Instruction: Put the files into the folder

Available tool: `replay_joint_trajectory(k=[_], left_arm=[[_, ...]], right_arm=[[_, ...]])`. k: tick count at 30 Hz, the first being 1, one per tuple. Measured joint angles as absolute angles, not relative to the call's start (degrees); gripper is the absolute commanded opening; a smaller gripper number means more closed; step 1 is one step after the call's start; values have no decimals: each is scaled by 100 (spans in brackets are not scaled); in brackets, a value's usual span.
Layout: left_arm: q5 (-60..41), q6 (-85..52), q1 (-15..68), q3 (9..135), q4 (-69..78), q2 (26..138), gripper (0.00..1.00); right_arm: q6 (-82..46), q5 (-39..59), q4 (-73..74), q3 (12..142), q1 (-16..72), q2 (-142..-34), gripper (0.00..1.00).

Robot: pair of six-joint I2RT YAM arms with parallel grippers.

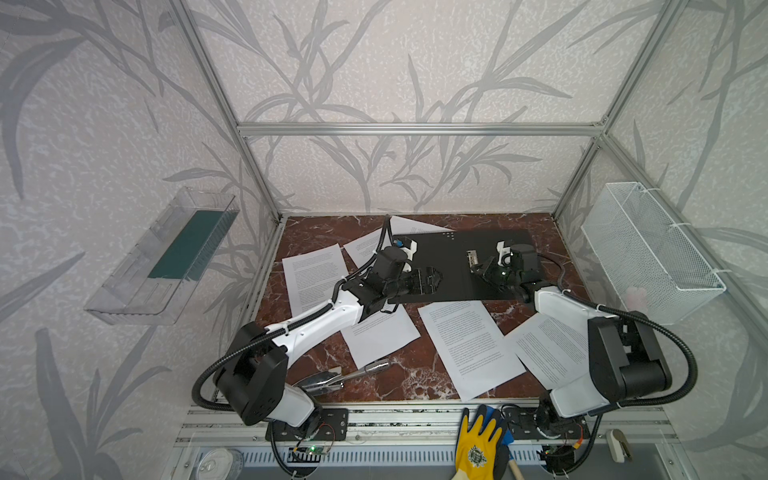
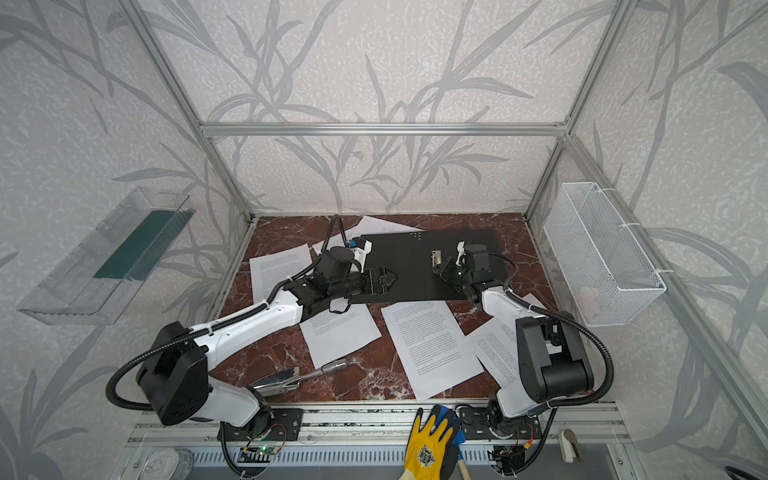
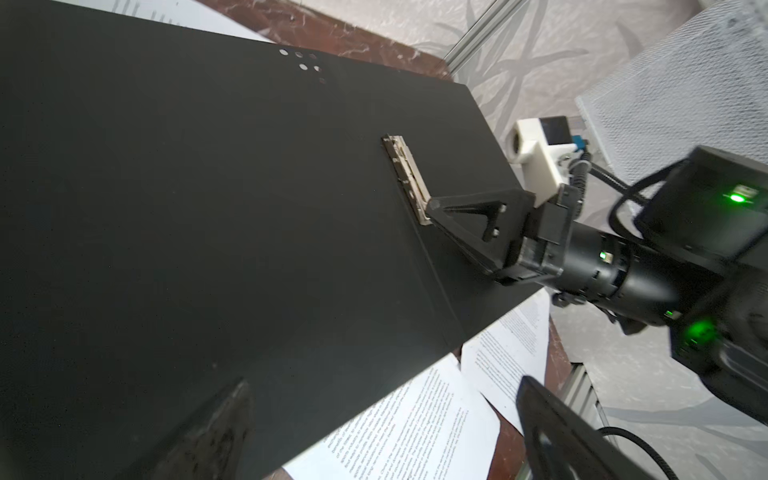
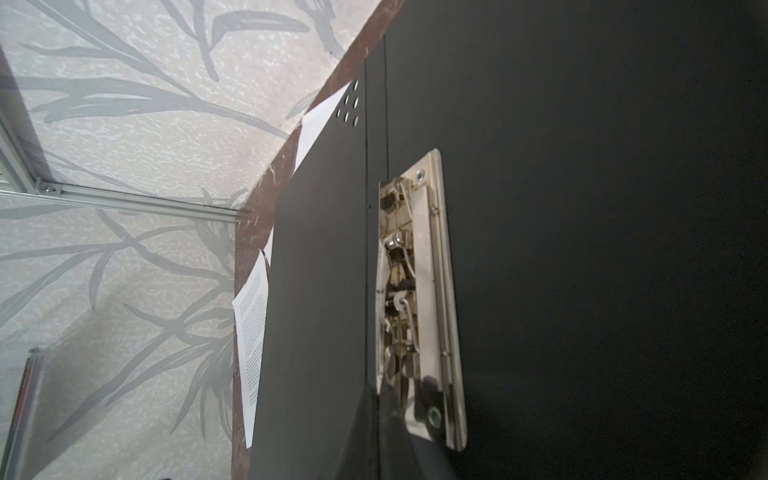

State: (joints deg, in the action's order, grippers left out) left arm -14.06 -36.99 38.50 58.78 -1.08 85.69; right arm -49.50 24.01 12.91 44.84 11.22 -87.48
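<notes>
Open, black inside up, the folder point(image 1: 453, 270) is seen above the surface point(image 1: 316, 232), with the files point(image 1: 469, 345) scattered around it. Over its left half the jaws of the left gripper point(image 1: 434, 278) are spread wide, empty. The jaws of the right gripper point(image 1: 477, 269) are shut at its metal clip point(image 1: 471, 257), apparently touching it.

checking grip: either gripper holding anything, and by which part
left gripper open, holding nothing; right gripper shut at one end of the metal clip, hold unclear

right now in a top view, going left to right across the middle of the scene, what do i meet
clear wall tray → leftmost printed sheet → left gripper → folder's metal clip → white wire basket
</notes>
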Motion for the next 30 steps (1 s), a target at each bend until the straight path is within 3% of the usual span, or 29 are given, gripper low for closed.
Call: replay_joint_trajectory(k=[11, 19, 30], left_arm=[[-1435, -3728, 3824, 4871, -174, 8757, 99], [-1636, -3701, 3785, 4810, -246, 9277, 99], [-1653, -3623, 3752, 4764, -189, 9504, 99]], right_arm=[[-4945, 1389, 2268, 3006, 2080, -8444, 0], [-4941, 1245, 3564, 2436, 2134, -9142, 0], [-4600, 1063, 3879, 2338, 2154, -9236, 0]])
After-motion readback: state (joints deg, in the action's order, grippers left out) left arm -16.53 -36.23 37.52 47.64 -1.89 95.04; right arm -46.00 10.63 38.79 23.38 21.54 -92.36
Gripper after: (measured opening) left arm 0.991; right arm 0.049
